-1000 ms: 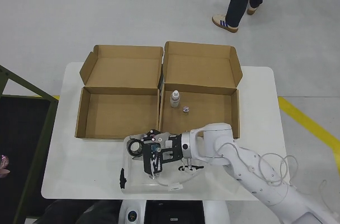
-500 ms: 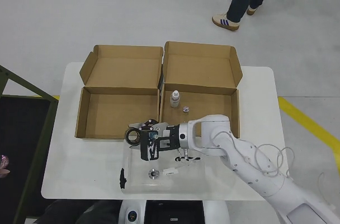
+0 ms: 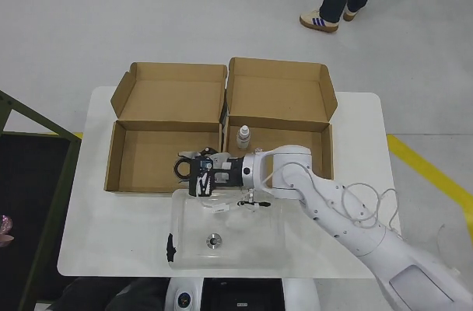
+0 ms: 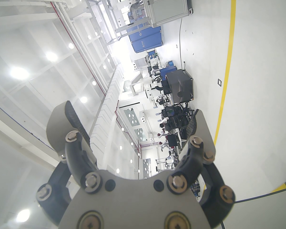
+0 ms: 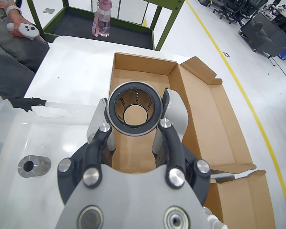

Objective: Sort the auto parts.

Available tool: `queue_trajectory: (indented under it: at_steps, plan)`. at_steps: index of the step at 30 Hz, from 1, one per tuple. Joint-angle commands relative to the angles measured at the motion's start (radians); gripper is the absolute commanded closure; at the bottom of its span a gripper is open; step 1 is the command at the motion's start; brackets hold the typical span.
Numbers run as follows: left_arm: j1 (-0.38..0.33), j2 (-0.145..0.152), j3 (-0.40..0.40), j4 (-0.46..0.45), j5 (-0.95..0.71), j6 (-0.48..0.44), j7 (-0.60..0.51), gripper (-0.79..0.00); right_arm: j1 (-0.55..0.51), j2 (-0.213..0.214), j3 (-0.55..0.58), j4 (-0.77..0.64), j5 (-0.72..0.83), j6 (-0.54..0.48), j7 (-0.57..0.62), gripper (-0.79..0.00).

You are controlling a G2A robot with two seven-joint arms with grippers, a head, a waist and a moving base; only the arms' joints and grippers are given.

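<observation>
Right end effector point(image 5: 136, 107), clenched on a black-rimmed hollow metal cylinder point(image 5: 135, 129), holds it above the near wall of the left brown cardboard box point(image 3: 155, 159) at the white counter's point(image 3: 361, 155) far edge, apparently ready to drop it inside.

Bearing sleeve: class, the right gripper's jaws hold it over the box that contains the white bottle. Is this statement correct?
No. The jaws of the right gripper hold the bearing sleeve over the left-hand box, not the right-hand box with the white bottle; the top view shows it.
</observation>
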Motion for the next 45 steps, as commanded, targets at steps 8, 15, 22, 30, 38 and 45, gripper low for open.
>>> queue_trajectory:
  at_steps: [8,15,22,30,38,45]
  plan:
    - [0.0,0.0,0.0,0.0,0.0,0.0,0.0,-0.785,0.088,-0.05,-0.049,0.161,-0.005,0.053,-0.017,0.0]
    - [0.0,0.0,0.0,0.0,0.0,0.0,0.0,-0.785,0.134,-0.088,-0.082,0.286,-0.018,0.085,-0.024,0.0]
    - [0.0,0.0,0.0,0.0,0.0,0.0,0.0,-0.785,0.183,-0.124,-0.113,0.387,-0.046,0.095,-0.012,0.0]
    - [0.0,0.0,0.0,0.0,0.0,0.0,0.0,-0.785,0.223,-0.169,-0.151,0.476,-0.065,0.107,0.006,0.0]
    - [0.0,0.0,0.0,0.0,0.0,0.0,0.0,-0.785,0.242,-0.211,-0.176,0.563,-0.076,0.128,0.014,0.0]
    - [0.0,0.0,0.0,0.0,0.0,0.0,0.0,-0.785,0.253,-0.237,-0.184,0.598,-0.089,0.132,0.045,-0.277]
